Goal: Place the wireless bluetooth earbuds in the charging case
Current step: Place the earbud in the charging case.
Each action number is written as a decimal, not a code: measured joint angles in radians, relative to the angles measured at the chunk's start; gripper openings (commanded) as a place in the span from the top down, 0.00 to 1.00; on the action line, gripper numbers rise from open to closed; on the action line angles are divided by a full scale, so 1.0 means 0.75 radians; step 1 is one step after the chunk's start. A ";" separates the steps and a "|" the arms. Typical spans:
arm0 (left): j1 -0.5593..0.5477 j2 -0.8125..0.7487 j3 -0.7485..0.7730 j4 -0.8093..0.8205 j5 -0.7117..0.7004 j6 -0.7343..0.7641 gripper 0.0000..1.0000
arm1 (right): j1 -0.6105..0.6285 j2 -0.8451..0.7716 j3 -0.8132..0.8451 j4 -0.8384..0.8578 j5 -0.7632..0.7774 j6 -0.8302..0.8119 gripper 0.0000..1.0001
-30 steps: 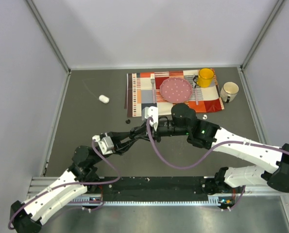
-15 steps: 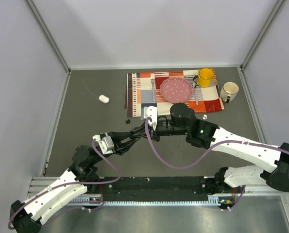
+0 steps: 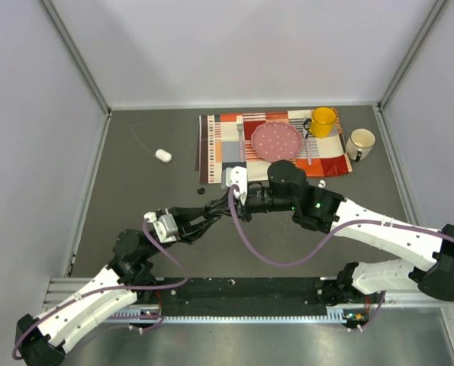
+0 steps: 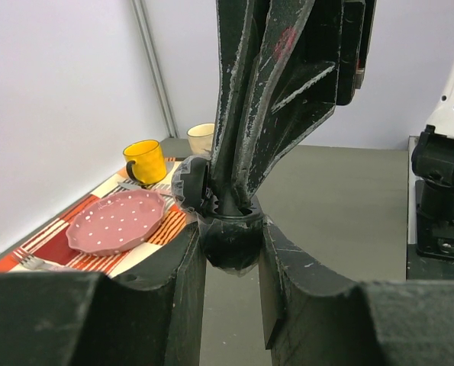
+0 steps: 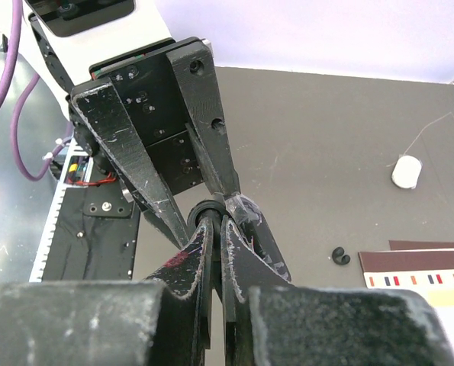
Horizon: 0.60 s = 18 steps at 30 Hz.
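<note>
Charging case [image 4: 228,242]: top hidden under right gripper [image 4: 233,207] fingertips; whatever sits between them cannot be made out. White mug [image 4: 200,137] half-covered. Top view: contact point too small to resolve.

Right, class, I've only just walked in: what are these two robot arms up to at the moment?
The left gripper is shut on a rounded black plastic case, holding it over the middle of the grey table. The right gripper, also shut, has its fingertips at the case's top. Whether an earbud sits between them is hidden. A small black earbud and a tiny white earbud lie loose on the table, not yet in any case.
</note>
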 measured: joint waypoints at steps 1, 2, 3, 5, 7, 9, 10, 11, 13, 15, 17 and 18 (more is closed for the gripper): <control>0.000 0.000 0.000 0.001 0.000 -0.002 1.00 | 0.000 0.000 0.001 0.000 -0.001 -0.001 1.00; 0.000 -0.001 0.000 0.002 0.000 -0.003 1.00 | 0.000 0.000 0.001 0.000 -0.003 -0.005 1.00; 0.000 -0.001 0.000 0.003 0.000 -0.006 1.00 | 0.000 0.000 0.002 0.000 -0.003 -0.006 1.00; 0.000 -0.005 -0.001 0.005 -0.001 -0.011 1.00 | 0.000 0.000 0.002 0.005 -0.003 -0.006 1.00; 0.000 -0.007 -0.003 0.024 -0.004 -0.015 1.00 | 0.000 -0.003 -0.003 0.028 -0.006 -0.005 1.00; 0.000 -0.009 -0.005 0.053 -0.008 -0.023 1.00 | 0.000 -0.015 -0.024 0.079 -0.008 -0.005 1.00; 0.000 -0.009 -0.006 0.064 -0.007 -0.027 1.00 | 0.001 -0.026 -0.042 0.108 -0.008 -0.005 1.00; -0.002 -0.009 -0.008 0.076 -0.005 -0.034 1.00 | 0.003 -0.046 -0.074 0.146 -0.009 -0.005 1.00; -0.005 -0.008 -0.009 0.086 0.006 -0.042 1.00 | 0.008 -0.069 -0.111 0.194 -0.009 -0.005 1.00; -0.008 -0.008 -0.011 0.096 0.011 -0.051 1.00 | 0.010 -0.077 -0.127 0.221 -0.010 -0.005 1.00; -0.008 -0.008 -0.011 0.105 0.010 -0.059 1.00 | 0.010 -0.077 -0.127 0.231 -0.011 -0.004 1.00; -0.008 -0.008 -0.011 0.111 0.010 -0.061 1.00 | 0.010 -0.077 -0.127 0.238 -0.013 -0.004 1.00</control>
